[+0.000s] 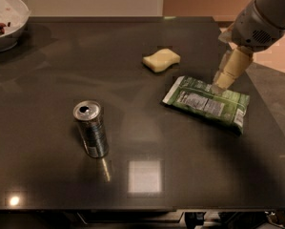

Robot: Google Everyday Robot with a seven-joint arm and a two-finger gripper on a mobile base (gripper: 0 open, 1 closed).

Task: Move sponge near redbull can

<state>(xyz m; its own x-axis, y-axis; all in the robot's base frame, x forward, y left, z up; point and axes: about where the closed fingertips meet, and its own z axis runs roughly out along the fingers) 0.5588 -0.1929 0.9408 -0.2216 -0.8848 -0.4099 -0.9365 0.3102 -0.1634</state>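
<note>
The pale yellow sponge [161,60] lies on the dark table [142,185], right of centre toward the back. The silver-and-blue redbull can [91,129] stands upright at the left front, well apart from the sponge. My gripper [224,82] hangs from the arm at the upper right, above the right end of the green snack bag, to the right of the sponge and not touching it.
A green printed snack bag [206,103] lies flat to the right of centre, between the gripper and the table's front. A white bowl [4,20] with dark bits sits at the far left back corner. The table's right edge [270,123] runs just past the bag.
</note>
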